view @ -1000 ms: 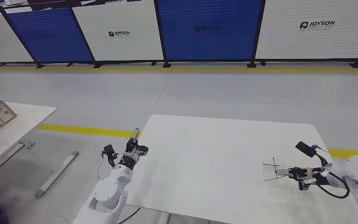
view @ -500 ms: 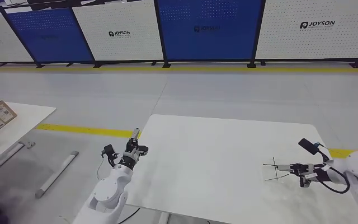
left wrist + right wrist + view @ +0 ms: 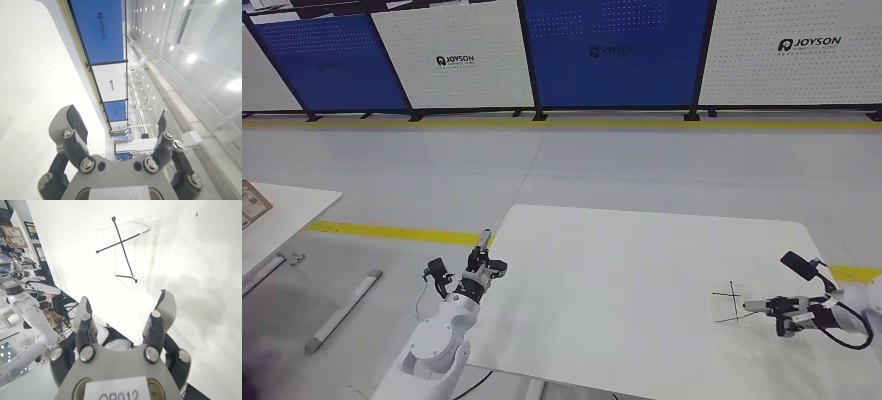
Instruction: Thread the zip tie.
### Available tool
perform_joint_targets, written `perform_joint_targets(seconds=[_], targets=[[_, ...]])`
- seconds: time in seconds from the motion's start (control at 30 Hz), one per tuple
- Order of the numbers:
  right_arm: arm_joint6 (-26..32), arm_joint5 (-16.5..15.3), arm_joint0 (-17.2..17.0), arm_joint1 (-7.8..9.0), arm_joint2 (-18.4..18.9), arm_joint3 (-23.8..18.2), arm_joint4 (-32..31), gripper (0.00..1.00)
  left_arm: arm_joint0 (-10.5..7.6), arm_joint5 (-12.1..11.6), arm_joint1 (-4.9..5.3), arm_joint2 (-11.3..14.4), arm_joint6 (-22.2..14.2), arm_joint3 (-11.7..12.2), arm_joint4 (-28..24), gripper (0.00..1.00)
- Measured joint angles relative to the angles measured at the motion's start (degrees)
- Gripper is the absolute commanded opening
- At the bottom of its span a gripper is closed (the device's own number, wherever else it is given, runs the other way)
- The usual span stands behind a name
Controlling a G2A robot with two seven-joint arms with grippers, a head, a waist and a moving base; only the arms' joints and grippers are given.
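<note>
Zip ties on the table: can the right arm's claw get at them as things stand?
Probably yes. The right claw is open and points at the crossed zip ties, with only table between. They seem to lie on or in clear plastic, which might hinder a pinch.

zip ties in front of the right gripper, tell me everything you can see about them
Three thin black zip ties, plastic by the look, each with a small square head at one end. Two long ones lie crossed in an X. A curved third tie lies at the end nearer the right gripper. They are on or in a clear, box-like plastic stand on the white table. The gripper is open and apart from them.
</note>
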Motion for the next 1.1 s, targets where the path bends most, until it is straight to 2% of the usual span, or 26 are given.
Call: perform_joint_targets(seconds=[0.07, 0.13, 0.33, 0.43, 0.67, 0.87, 1.1], targets=[[0.0, 0.5, 0.3, 0.0, -0.4, 0.3, -0.5, 0.31, 0.0, 0.0, 0.0, 0.0, 0.0, 0.0, 0.0, 1.0], [0.0, 0.9, 0.6, -0.05, -1.0, 0.7, -0.8, 0.33, 0.0, 0.0, 0.0, 0.0, 0.0, 0.0, 0.0, 1.0], [0.0, 2.6, 2.5, -0.38, -3.1, 2.4, -1.9, 0.3, 0.0, 0.0, 0.0, 0.0, 0.0, 0.0, 0.0, 1.0], [0.0, 3.5, 3.5, -0.65, -4.0, 3.2, -2.3, 0.25, 0.0, 0.0, 0.0, 0.0, 0.0, 0.0, 0.0, 1.0], [-1.4, 6.3, 5.3, -1.31, -6.0, 4.6, -3.9, 0.29, 0.0, 0.0, 0.0, 0.0, 0.0, 0.0, 0.0, 1.0], [-1.8, 6.8, 6.6, -1.93, -7.5, 6.2, -3.8, 0.26, 0.0, 0.0, 0.0, 0.0, 0.0, 0.0, 0.0, 1.0], [-2.2, 7.4, 8.1, -2.72, -9.3, 8.0, -4.0, 0.27, 0.0, 0.0, 0.0, 0.0, 0.0, 0.0, 0.0, 1.0]])
